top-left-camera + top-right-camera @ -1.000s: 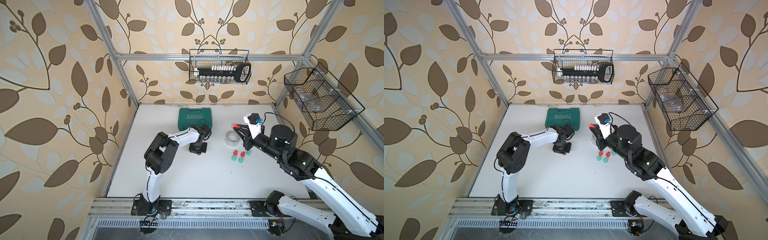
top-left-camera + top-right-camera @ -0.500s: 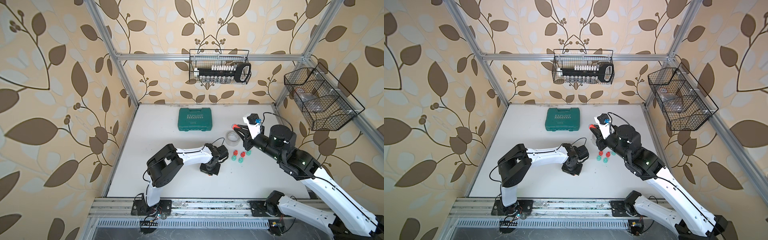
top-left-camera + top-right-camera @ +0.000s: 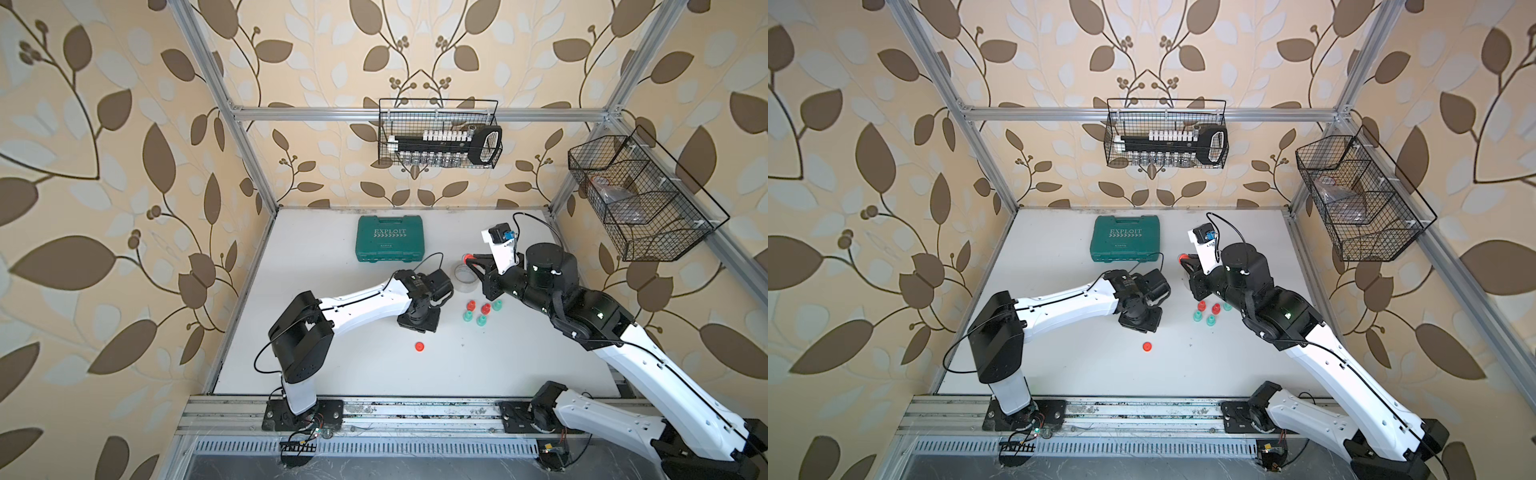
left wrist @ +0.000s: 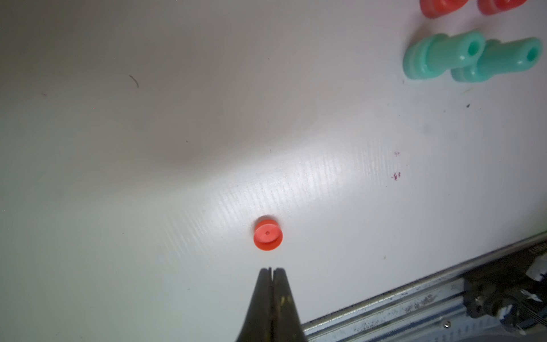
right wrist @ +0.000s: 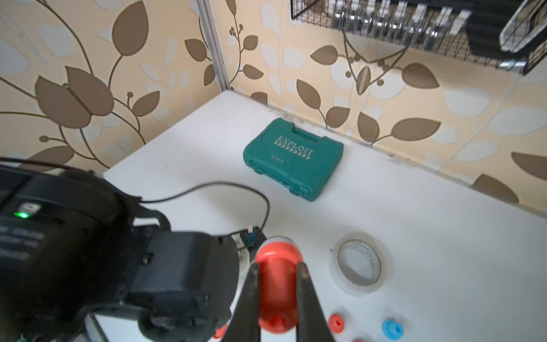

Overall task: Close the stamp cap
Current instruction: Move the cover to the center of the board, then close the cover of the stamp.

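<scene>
A small red cap [image 3: 420, 346] [image 3: 1146, 346] lies alone on the white table [image 3: 332, 365]. In the left wrist view the cap [image 4: 268, 234] sits just beyond my left gripper [image 4: 272, 270], which is shut and empty, its tips apart from the cap. My right gripper [image 5: 278, 266] is shut on a red stamp [image 5: 276, 284] and holds it in the air above the back right of the table. In both top views the stamp's [image 3: 468, 257] [image 3: 1181, 258] red end shows at the right gripper's tip.
Several red and teal stamps [image 3: 478, 311] stand in a cluster between the arms. A tape roll [image 3: 464, 278] lies behind them, under the right gripper. A green tool case [image 3: 390, 237] sits at the back. Wire baskets [image 3: 440, 139] hang on the walls.
My left arm swung from beside the tool case toward the table's front, then drew back a little; the red cap now shows on the table ahead of it. The right arm has moved only a little.
</scene>
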Tool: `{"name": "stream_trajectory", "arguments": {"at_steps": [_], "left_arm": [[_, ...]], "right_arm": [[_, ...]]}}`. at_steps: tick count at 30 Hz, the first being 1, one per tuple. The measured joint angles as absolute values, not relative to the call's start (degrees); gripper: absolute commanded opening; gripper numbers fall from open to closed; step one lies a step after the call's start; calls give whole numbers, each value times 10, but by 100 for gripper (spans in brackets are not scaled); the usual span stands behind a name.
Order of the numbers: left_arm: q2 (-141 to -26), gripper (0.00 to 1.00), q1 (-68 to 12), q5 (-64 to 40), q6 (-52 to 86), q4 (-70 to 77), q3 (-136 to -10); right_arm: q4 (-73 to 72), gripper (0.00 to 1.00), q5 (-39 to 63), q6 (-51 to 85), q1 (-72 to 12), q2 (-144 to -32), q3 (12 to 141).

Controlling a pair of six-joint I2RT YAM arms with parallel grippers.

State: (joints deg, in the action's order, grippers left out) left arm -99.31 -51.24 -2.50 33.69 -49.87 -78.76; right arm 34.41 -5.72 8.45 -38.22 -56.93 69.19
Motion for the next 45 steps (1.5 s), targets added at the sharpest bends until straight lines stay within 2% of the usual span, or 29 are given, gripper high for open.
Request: {"name": "stream_trajectory", "arguments": {"at_steps": [6,12,18,23,33,45], "left_arm": [[-911,4,-372,-48,298,-495,-734],[-880,5,-209,-101,244,-493,-696],[-879,5,-129,-120,199,-477,-675],[-875,6,-98,-120,178,-474,-669],[-829,7,-96,-113,168,-466,-647],[-806,6,-96,-105,168,-464,-645]], "right_arm": [[415,0,-34,163,-390,-638,707],[461,0,-25,217,-459,-729,709],[479,0,-19,256,-506,-821,715],[485,0,1,279,-522,-877,725],[537,0,-8,289,-551,-997,812],[560,0,-41,295,-564,-1044,820]]}}
